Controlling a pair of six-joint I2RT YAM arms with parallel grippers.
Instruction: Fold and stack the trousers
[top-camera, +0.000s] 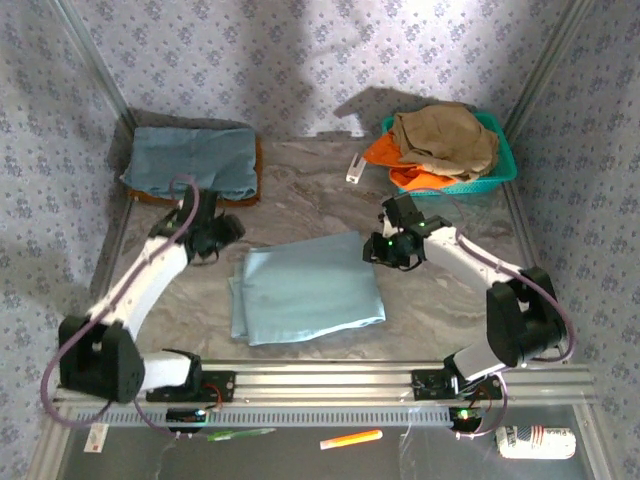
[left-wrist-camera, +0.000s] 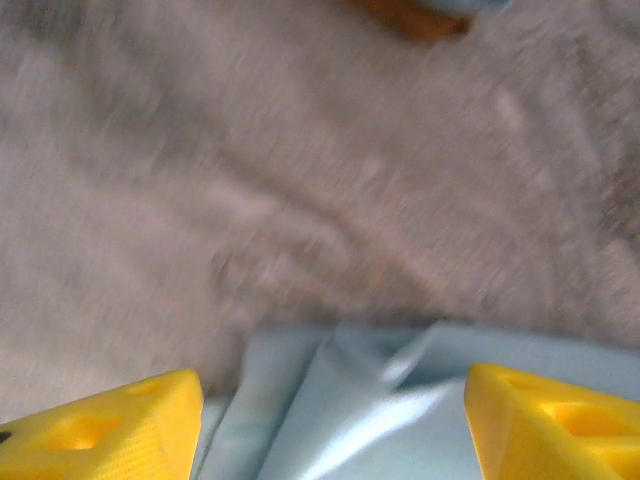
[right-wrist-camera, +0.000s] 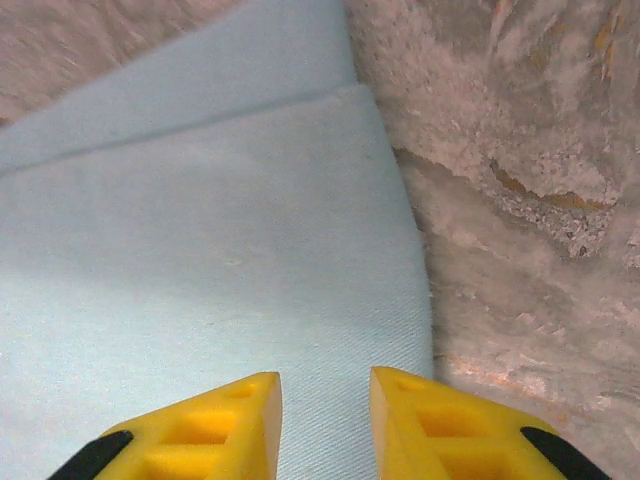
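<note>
The pale grey-blue trousers (top-camera: 305, 290) lie folded into a rough rectangle in the middle of the marbled surface (top-camera: 310, 185), with layered edges showing along their left side. The left gripper (top-camera: 220, 238) sits at the far left corner of the trousers. In the left wrist view its yellow fingers (left-wrist-camera: 110, 430) stand wide apart, with rumpled folds of the cloth between them and nothing clamped. The right gripper (top-camera: 382, 248) sits at the far right corner. In the right wrist view its fingers (right-wrist-camera: 200, 435) are parted by a narrow gap above the flat cloth, close to its right edge, and grip nothing. At the far left of the surface lies a folded grey-blue garment (top-camera: 190, 160) on top of something orange. At the far right, a teal basket (top-camera: 505, 150) holds a tan garment (top-camera: 445, 135) and an orange garment (top-camera: 385, 150).
</note>
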